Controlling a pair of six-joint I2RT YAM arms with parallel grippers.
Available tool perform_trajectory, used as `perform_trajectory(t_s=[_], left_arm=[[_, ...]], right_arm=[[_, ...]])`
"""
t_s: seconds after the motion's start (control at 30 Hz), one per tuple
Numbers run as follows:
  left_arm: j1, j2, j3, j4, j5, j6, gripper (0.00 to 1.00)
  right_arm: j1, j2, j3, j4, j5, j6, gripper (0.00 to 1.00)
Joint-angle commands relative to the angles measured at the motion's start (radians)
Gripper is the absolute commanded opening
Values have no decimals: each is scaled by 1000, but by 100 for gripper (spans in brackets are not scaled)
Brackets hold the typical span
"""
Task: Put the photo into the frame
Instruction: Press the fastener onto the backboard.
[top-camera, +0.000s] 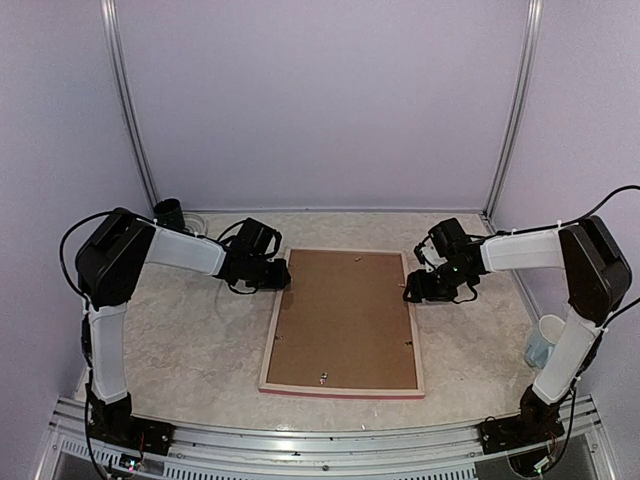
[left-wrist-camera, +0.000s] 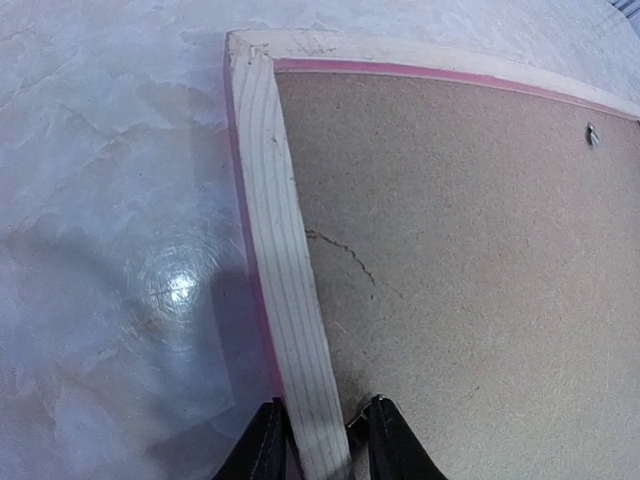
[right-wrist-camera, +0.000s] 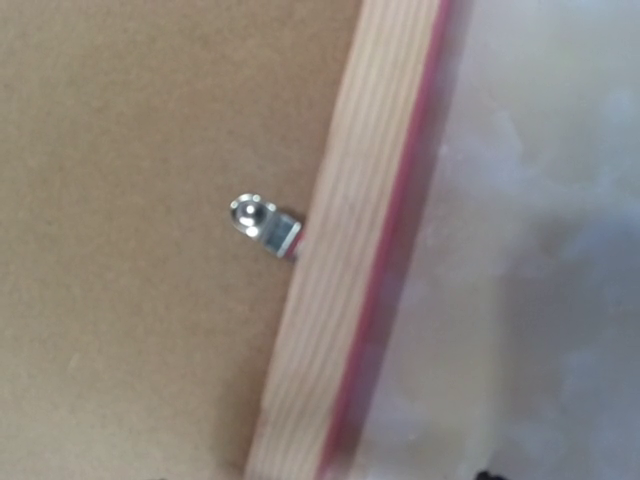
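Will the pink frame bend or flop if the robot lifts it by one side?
Probably stiff: the frame has solid-looking wooden rails. Being wide and flat, it would likely tip down on the unheld side. The smooth table may let it slide.

One frame (top-camera: 340, 390); one backing board (top-camera: 343, 320); one cup (top-camera: 541, 343).

The overhead view is evenly and softly lit, with a lilac cast and only faint shadows on the counter (top-camera: 200, 340). In the left wrist view a round glare spot shines on the glossy counter near the frame (left-wrist-camera: 285, 280). A soft shadow lies along the frame's rail, which bows with lens distortion. The right wrist view is blurred throughout, and its metal tab (right-wrist-camera: 265, 225) glints.
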Motion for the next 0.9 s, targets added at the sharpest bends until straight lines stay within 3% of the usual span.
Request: perform_trajectory(t_s=[0.0, 0.5, 0.6, 0.7, 0.87], left_arm=[[2, 21, -37, -45, -25, 6, 27], [4, 12, -54, -32, -30, -5, 22], [6, 6, -56, -36, -19, -7, 23], [4, -16, -74, -37, -19, -12, 31], [2, -63, -110, -43, -37, -13, 31]], right_arm=[[-3, -2, 12, -1, 4, 4, 66], [-3, 6, 33, -15, 1, 1, 66], [-2, 8, 35, -16, 1, 1, 66], [-3, 6, 38, -21, 3, 0, 65], [-3, 4, 41, -20, 0, 1, 66]])
